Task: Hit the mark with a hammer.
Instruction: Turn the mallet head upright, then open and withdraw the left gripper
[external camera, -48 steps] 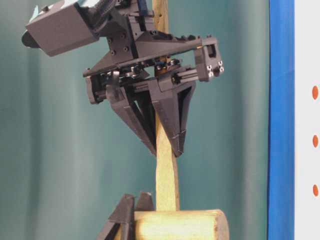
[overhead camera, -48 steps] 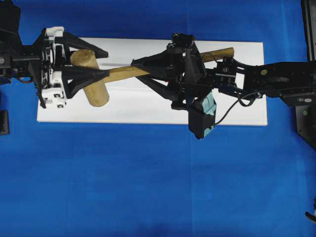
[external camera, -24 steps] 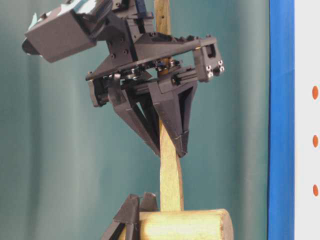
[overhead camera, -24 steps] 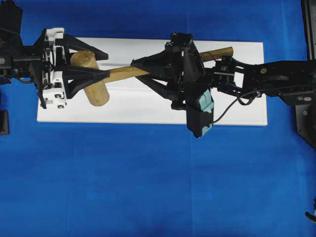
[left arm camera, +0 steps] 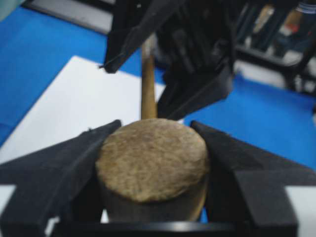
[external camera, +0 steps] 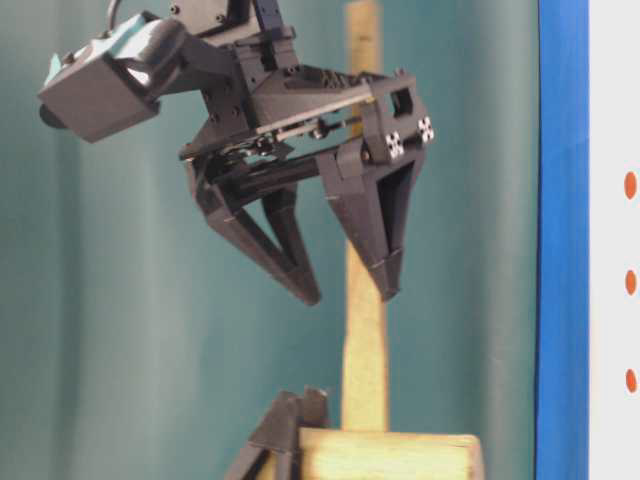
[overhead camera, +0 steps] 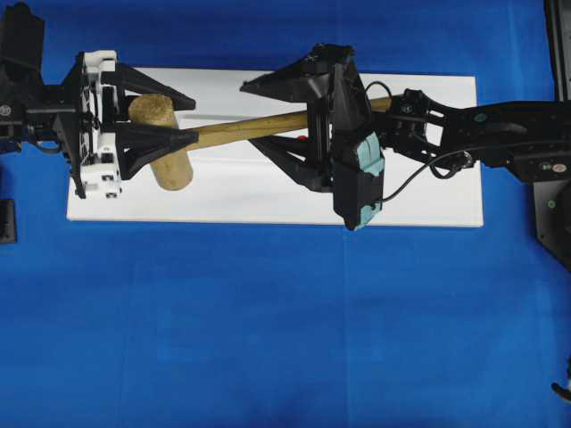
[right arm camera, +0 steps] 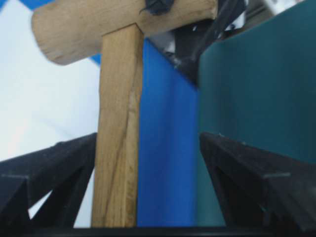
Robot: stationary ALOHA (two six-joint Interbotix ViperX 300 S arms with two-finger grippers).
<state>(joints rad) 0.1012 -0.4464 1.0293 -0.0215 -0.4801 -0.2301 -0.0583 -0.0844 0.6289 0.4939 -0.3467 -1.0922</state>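
Observation:
The hammer (overhead camera: 161, 143), a light wooden mallet, is held in the air above the white block (overhead camera: 428, 178) with its head at the left. My left gripper (overhead camera: 194, 116) is shut on the head, one finger on each side of it (left arm camera: 153, 163). My right gripper (overhead camera: 252, 116) is open around the handle (external camera: 365, 330). The handle rests against one finger, with a wide gap to the other (right arm camera: 118, 123). Three red dots line the block's edge in the table-level view. The mark (external camera: 630, 184) is the top one, towards the handle's end. My right gripper covers the dots from overhead.
Blue cloth (overhead camera: 268, 339) covers the table around the block. A black frame (overhead camera: 555, 214) stands at the right edge and a small black part (overhead camera: 7, 221) at the left. A teal backdrop (external camera: 120, 350) fills the table-level view.
My right gripper has opened and let go of the handle. Its body has shifted a little, and the handle now lies straighter. The left gripper still holds the head.

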